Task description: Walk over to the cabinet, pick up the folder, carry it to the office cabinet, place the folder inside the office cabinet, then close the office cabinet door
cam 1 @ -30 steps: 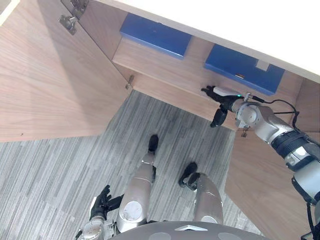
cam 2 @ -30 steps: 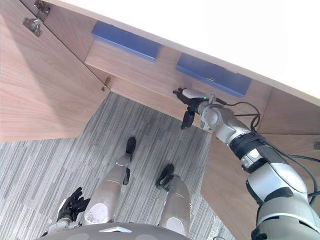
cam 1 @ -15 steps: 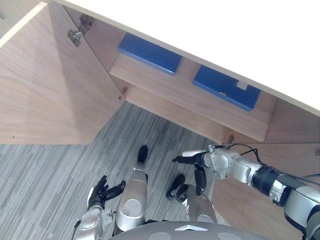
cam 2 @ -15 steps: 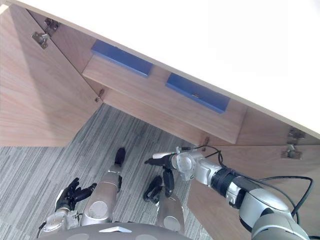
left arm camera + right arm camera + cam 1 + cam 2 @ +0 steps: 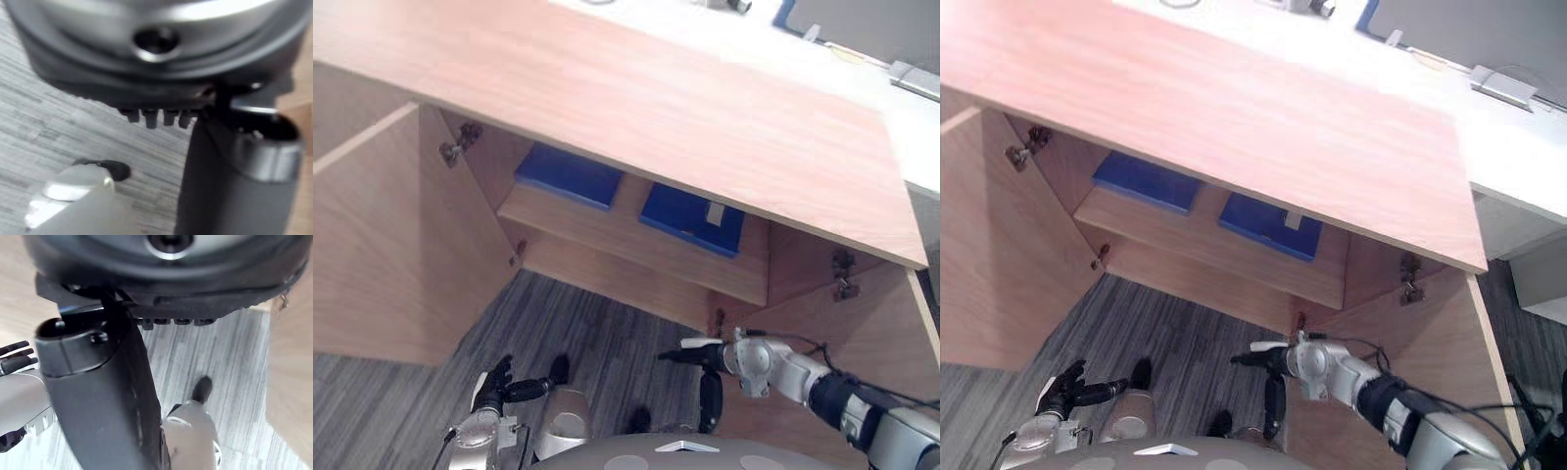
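Note:
Two blue folders lie flat on the shelf (image 5: 636, 245) inside the open wooden cabinet: one at the left (image 5: 566, 176), one at the right with a white label (image 5: 690, 215). My right hand (image 5: 705, 357) hovers empty below and in front of the shelf, close to the right door (image 5: 862, 333). Its fingers point straight to the left and its thumb hangs down. It touches neither folder. My left hand (image 5: 494, 387) hangs low at my left side, fingers relaxed and holding nothing.
Both cabinet doors stand wide open, the left door (image 5: 382, 255) swung far out. The cabinet's wooden top (image 5: 656, 117) overhangs the shelf. Behind it is a white desk (image 5: 1508, 147) with a dark screen (image 5: 1469, 39). Grey striped carpet (image 5: 597, 333) lies in front.
My right hand has drawn back from the shelf's front edge to a spot by the right door. The camera has tilted up, bringing the cabinet's top and the desk into view.

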### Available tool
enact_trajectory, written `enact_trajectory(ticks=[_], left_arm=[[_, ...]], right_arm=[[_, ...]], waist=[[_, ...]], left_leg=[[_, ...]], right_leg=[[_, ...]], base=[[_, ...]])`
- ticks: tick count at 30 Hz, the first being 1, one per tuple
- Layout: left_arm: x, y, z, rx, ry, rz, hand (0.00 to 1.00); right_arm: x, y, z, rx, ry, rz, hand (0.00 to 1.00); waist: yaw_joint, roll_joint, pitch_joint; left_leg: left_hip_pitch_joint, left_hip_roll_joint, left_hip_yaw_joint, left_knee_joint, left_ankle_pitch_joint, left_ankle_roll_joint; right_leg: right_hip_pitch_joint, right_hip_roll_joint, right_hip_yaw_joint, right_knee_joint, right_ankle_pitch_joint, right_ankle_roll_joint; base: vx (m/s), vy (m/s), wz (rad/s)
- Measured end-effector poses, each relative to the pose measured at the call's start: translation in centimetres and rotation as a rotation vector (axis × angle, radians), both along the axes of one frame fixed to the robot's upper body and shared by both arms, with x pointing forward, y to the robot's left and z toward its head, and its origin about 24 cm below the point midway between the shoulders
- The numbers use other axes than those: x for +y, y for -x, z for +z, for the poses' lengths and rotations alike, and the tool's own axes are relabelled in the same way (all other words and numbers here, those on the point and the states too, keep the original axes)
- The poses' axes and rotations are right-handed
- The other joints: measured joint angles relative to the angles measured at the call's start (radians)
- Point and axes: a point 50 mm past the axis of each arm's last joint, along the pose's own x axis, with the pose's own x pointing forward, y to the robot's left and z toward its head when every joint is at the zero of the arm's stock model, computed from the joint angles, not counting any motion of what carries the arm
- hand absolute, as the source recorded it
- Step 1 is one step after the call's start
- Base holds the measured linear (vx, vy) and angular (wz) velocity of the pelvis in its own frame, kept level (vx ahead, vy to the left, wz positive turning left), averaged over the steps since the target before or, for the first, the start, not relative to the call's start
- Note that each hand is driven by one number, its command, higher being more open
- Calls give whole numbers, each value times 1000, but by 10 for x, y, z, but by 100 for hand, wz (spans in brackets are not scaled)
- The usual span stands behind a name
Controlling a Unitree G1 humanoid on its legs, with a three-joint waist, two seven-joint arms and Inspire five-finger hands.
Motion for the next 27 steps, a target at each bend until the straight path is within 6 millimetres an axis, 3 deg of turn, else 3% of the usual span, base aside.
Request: enact_trajectory(ticks=[3,7,9,12,16,18,22,24,25,27], left_arm=[[-3,-9,2,-18,-8,-16,100],[-18,-21,2,-38,-5,-58,100],[-34,-17,-6,-4,19,-77,100],[-50,-4,-16,48,51,-73,100],[-50,15,-22,100,49,36,100],[-51,25,-27,124,50,139,100],[-51,34,-29,138,68,242,100],[-51,39,-30,139,91,289,100],[-56,45,-32,141,127,343,100],[-58,49,-33,140,155,395,100]], right_arm=[[-16,17,-19,41,-28,-240,100],[-11,44,-55,105,-7,-569,100],[2,66,-72,181,-13,-744,100],[9,78,-82,232,-19,-974,100],[2,90,-86,204,-38,-1390,100],[-11,101,-87,173,-77,-1736,100],[-24,123,-88,168,-117,-2101,100],[-28,124,-87,154,-132,-2185,100],[-33,124,-85,129,-124,-2203,100],[-36,123,-85,116,-118,-2204,100]], waist=[[-37,27,-56],[-72,45,-80],[-82,58,-81],[-93,66,-79],[-102,73,-75],[-106,86,-73],[-106,102,-72],[-111,105,-62],[-108,127,-61],[-113,138,-62]], left_leg=[[51,-12,-1,-84,39,3],[81,-16,-14,-148,73,2],[83,-19,-15,-157,77,2],[98,-20,-5,-167,77,2],[153,-23,27,-181,68,3],[183,-26,59,-165,46,6],[170,-21,100,-68,-22,10],[124,-10,92,63,-102,9],[89,-17,-2,169,-178,10],[72,-25,-30,219,-228,8]], right_leg=[[23,-3,0,-25,8,3],[36,-2,-17,-35,8,5],[36,-2,-17,-41,12,7],[47,-2,-6,-56,21,11],[84,-6,22,-67,24,14],[106,-13,49,-66,25,16],[111,-22,90,-60,25,19],[100,-20,121,-45,25,20],[84,-12,156,-26,22,24],[60,-12,192,-1,13,38]], base=[[-10,27,2],[-3,2,12],[0,0,0],[22,7,-10],[30,11,-21],[22,25,-37],[-2,38,-35],[-33,73,-56],[-39,102,-68],[-25,135,-61]])
